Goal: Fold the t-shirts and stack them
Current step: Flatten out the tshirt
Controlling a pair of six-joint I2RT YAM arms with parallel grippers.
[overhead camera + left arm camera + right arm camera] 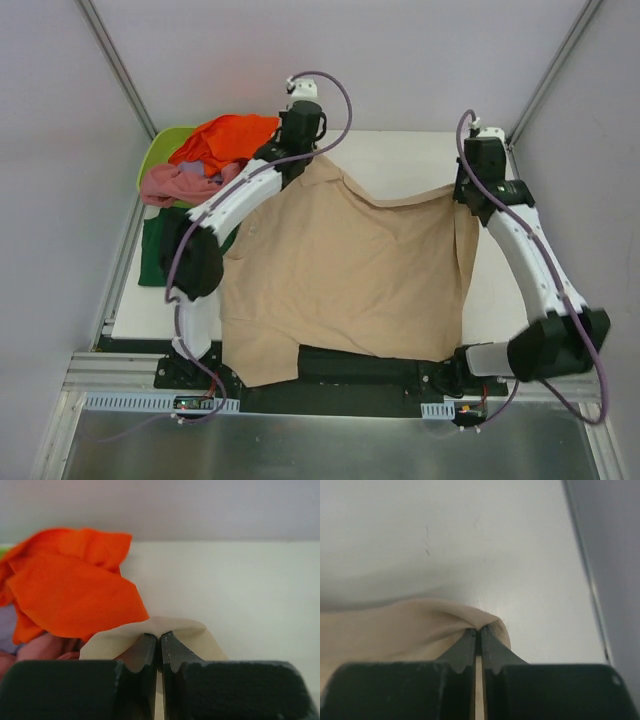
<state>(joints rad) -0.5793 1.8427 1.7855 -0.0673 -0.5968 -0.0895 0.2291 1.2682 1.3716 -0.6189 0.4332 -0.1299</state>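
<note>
A beige t-shirt (pixel 340 270) is stretched over the table's middle, its near end hanging over the front edge. My left gripper (pixel 312 160) is shut on its far left corner (pixel 172 626). My right gripper (pixel 462 193) is shut on its far right corner (pixel 492 622). The far edge sags between the two. An orange t-shirt (pixel 225 140) and a pink t-shirt (pixel 185 183) lie bunched at the far left. The orange one also shows in the left wrist view (pixel 70 590). A dark green t-shirt (pixel 160 250) lies at the left edge, partly under my left arm.
A lime-green tub (pixel 160 152) stands at the far left under the orange and pink shirts. The white table (pixel 400 160) shows bare beyond the beige shirt and along the right side (pixel 495 290). Grey walls close in left, right and behind.
</note>
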